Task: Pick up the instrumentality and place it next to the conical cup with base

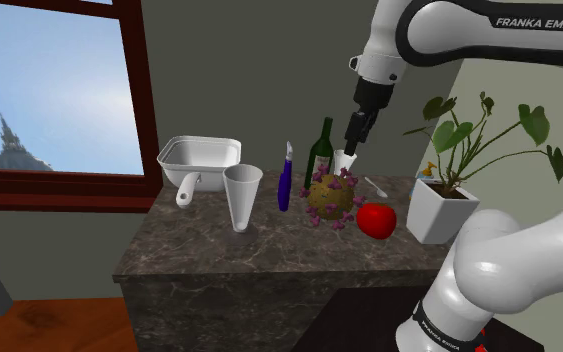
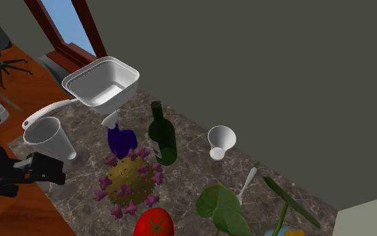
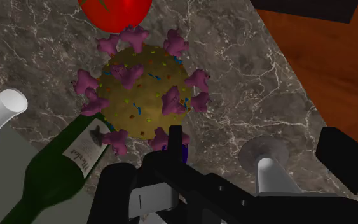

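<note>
A purple spray bottle with a white head stands upright on the dark marble counter (image 1: 219, 255), close to the shoulder view's right of a white conical cup on a base (image 1: 242, 196). The spray bottle and cup (image 2: 49, 137) also appear in the second exterior view. My black gripper (image 1: 357, 131) hangs well above the counter, over a spiked ball and to the shoulder view's right of the spray bottle. In the wrist view its fingers stand apart with nothing between them (image 3: 234, 181); the spray bottle and cup (image 3: 269, 167) lie below.
A yellow ball with purple spikes (image 1: 331, 198), a red tomato (image 1: 376, 219), a green bottle (image 1: 320, 150), a small white cup (image 1: 343, 160) and a white spoon (image 1: 374, 186) crowd the counter's middle. A white handled pan (image 1: 201, 160) sits at the back; a potted plant (image 1: 444, 205) stands at the shoulder view's right.
</note>
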`<state>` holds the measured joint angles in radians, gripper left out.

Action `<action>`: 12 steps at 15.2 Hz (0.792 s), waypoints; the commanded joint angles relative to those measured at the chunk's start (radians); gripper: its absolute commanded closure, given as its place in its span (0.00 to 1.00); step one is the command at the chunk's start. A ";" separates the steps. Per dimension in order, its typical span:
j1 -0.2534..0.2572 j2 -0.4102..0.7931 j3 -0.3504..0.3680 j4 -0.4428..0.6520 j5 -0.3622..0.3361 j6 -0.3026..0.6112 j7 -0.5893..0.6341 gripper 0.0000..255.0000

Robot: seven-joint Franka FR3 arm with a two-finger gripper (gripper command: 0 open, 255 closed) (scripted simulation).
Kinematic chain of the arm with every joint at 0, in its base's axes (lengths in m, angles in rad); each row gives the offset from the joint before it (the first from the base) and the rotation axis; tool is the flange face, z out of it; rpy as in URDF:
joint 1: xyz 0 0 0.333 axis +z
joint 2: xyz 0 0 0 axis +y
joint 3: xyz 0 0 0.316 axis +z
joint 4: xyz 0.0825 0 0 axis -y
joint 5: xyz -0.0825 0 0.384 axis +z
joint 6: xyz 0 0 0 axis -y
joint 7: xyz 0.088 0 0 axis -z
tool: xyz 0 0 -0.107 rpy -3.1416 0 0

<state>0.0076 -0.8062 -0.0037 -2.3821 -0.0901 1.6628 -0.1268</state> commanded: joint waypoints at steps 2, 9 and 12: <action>-0.007 0.012 -0.015 -0.010 -0.015 0.024 -0.016 0.00; -0.058 0.133 -0.121 -0.044 -0.115 0.199 -0.118 0.00; -0.078 0.202 -0.167 -0.039 -0.151 0.275 -0.159 0.00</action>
<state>-0.0636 -0.6294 -0.1554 -2.4128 -0.2277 1.8995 -0.2737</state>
